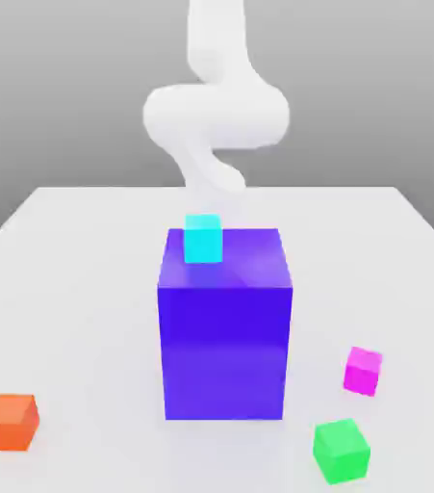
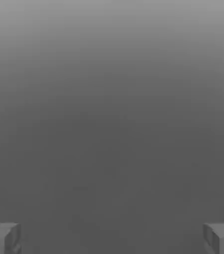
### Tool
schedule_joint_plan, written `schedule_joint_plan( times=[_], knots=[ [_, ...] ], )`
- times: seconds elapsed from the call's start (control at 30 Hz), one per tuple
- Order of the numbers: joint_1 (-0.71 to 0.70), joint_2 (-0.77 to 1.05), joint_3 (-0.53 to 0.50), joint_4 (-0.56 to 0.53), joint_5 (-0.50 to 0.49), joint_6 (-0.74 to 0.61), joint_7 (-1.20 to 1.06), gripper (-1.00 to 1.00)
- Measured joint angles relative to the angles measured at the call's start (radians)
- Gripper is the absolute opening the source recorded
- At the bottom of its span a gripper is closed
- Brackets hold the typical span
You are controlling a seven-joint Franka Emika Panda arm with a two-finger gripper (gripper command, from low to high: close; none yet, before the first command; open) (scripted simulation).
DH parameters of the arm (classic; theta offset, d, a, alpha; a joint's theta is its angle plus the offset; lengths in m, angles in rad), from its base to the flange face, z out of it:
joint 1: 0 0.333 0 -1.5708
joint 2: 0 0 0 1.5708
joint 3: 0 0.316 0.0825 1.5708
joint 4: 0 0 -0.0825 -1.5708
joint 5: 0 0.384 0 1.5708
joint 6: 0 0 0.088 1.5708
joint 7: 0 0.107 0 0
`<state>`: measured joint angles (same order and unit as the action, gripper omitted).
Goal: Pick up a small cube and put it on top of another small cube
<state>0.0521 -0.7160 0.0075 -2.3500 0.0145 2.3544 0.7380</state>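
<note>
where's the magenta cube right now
In the exterior view, the magenta cube sits on the table to that view's right of the big blue block, with the green cube its nearest neighbour.

Arm [image 1: 217, 116] cut off at exterior view's top, table [image 1: 86, 318] at its bottom, claw [image 2: 112, 238] at hand view's edge

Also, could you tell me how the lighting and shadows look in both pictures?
Exterior view: bright, the white table pale, its shadows barely visible; hand view: dim grey, darkening away from a lighter band, with no distinct shadow edges.
</note>
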Motion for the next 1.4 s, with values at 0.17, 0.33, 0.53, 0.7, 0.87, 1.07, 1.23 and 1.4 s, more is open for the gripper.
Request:
schedule_joint_plan(
  times=[0.17, 0.33, 0.53, 0.7, 0.87, 1.07, 1.23, 1.4],
  knots=[
    [0.121, 0.194, 0.021, -0.111, 0.026, 0.124, -0.138, 0.0],
    [0.225, 0.376, 0.056, -0.215, 0.045, 0.241, -0.262, 0.0],
    [0.325, 0.593, 0.122, -0.341, 0.037, 0.381, -0.39, 0.0],
    [0.402, 0.776, 0.155, -0.431, -0.051, 0.501, -0.426, 0.0],
    [0.469, 0.957, 0.071, -0.408, -0.145, 0.644, -0.367, 0.0],
    [0.496, 1.017, 0.04, -0.397, -0.161, 0.692, -0.354, -1.0],
    [0.476, 0.963, 0.064, -0.407, -0.145, 0.648, -0.367, -1.0],
    [0.451, 0.8, 0.101, -0.429, -0.053, 0.507, -0.444, -1.0]
  ],
)
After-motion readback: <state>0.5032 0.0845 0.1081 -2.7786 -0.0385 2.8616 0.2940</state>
